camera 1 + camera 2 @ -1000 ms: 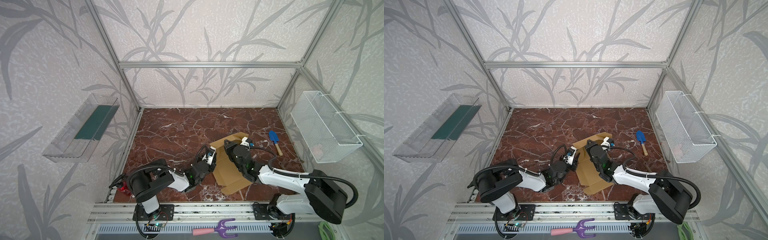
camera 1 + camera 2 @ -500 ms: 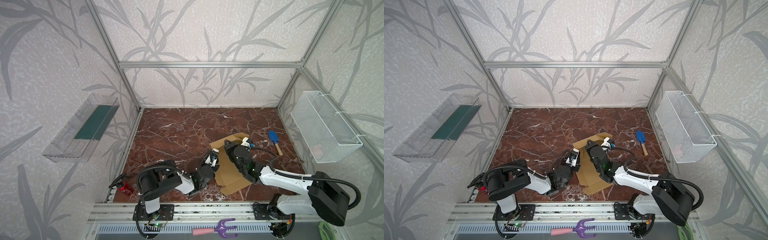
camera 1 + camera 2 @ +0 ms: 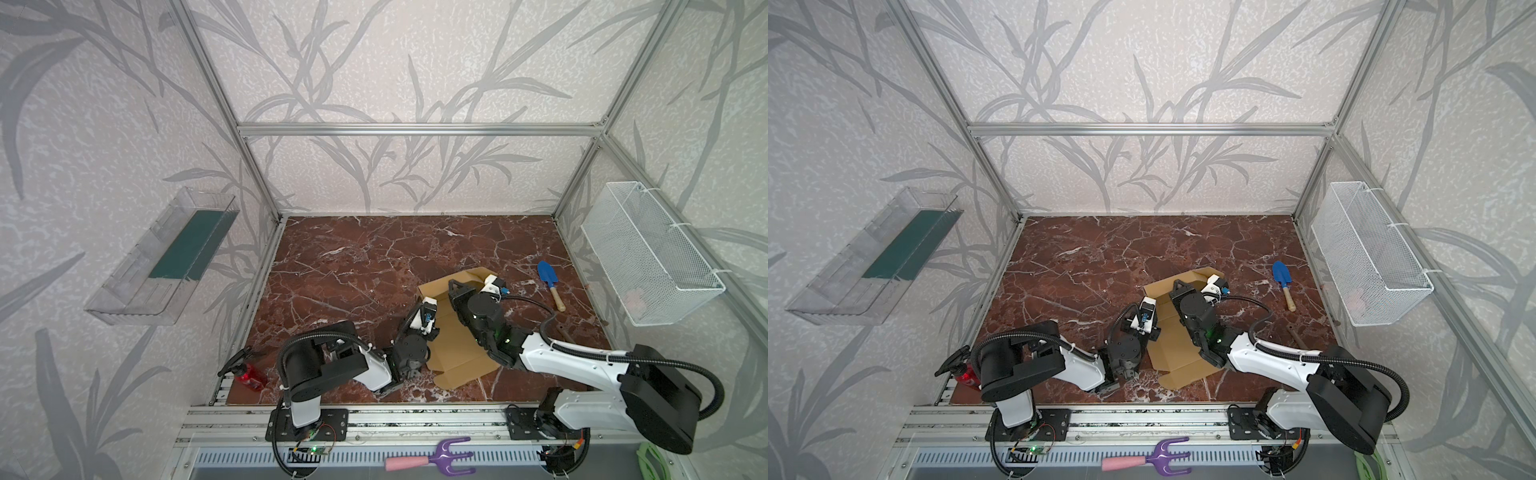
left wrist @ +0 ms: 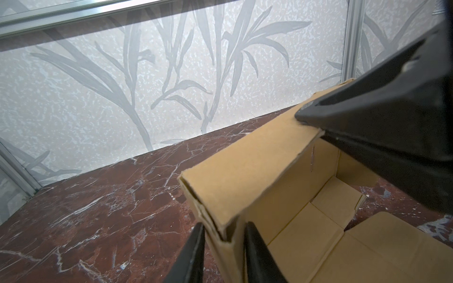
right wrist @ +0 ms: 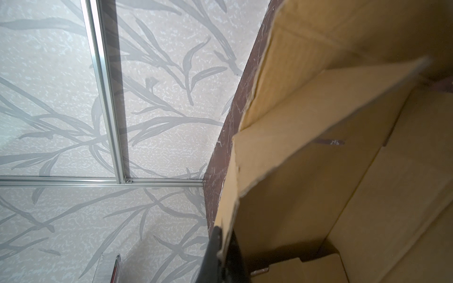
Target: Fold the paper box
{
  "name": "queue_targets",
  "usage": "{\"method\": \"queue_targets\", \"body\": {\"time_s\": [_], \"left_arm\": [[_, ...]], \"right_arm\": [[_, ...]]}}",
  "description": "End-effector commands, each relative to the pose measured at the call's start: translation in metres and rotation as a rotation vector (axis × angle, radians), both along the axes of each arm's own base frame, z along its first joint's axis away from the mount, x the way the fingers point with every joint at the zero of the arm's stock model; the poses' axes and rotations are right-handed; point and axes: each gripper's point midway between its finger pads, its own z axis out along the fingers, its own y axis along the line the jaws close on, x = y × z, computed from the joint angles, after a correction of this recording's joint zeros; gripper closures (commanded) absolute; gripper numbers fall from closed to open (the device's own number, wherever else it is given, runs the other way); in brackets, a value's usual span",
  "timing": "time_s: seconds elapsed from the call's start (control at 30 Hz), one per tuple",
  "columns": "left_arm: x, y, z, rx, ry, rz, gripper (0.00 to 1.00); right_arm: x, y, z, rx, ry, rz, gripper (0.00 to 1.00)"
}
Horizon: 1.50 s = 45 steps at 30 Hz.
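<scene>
Paper box [image 3: 457, 345] sits front-middle on the marble tabletop [image 3: 353, 257], maybe halfway done: one side wall stands folded over, right gripper [image 5: 224, 245] pinching its far end, left gripper [image 4: 223, 247] straddling the near corner (can't tell if it's clamped), other flaps lying flat.

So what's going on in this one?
Two robot arms are folding the paper box on the marble-look table. The right gripper is shut on a raised cardboard edge, while the left gripper straddles the folded-over side wall, one finger each side; whether it pinches is unclear. The paper box is only partly formed; its near flaps lie flat.
</scene>
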Motion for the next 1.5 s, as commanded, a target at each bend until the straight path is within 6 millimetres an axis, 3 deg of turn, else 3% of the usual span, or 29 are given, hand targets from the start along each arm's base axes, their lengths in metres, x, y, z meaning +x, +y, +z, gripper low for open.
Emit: {"method": "queue_targets", "body": {"time_s": [0.0,0.17,0.43,0.63,0.8,0.9,0.97,1.13,1.33,1.47], "left_arm": [[-0.001,-0.003,0.011,-0.038,-0.031,0.004,0.72],[-0.002,-0.002,0.009,-0.011,-0.033,0.015,0.75],[-0.001,0.003,0.006,0.056,-0.041,0.069,0.89],[-0.001,0.005,0.007,0.090,-0.047,0.105,1.00],[0.000,0.008,0.008,0.101,-0.048,0.130,1.00],[-0.002,0.008,0.010,0.097,-0.049,0.107,1.00],[-0.003,0.007,0.011,0.105,-0.043,0.095,1.00],[-0.006,0.013,0.010,0.121,-0.006,0.063,1.00],[-0.012,0.016,0.016,0.089,0.134,-0.012,1.00],[-0.014,0.033,0.021,0.083,0.236,-0.017,1.00]], "right_arm": [[-0.005,0.002,0.003,-0.014,-0.002,0.017,1.00],[-0.006,0.005,0.005,-0.015,-0.007,0.024,1.00],[-0.008,0.009,0.010,-0.024,-0.007,0.044,1.00],[-0.010,0.013,0.012,-0.037,-0.013,0.059,0.84],[-0.014,0.021,0.019,-0.080,-0.032,0.088,0.57],[-0.018,0.030,0.025,-0.130,-0.025,0.122,0.33],[-0.023,0.033,0.031,-0.145,-0.038,0.133,0.25],[-0.037,0.027,0.048,-0.187,-0.059,0.148,0.17],[-0.054,0.001,0.083,-0.316,-0.133,0.181,0.13],[-0.066,-0.017,0.110,-0.468,-0.217,0.218,0.13]]}}
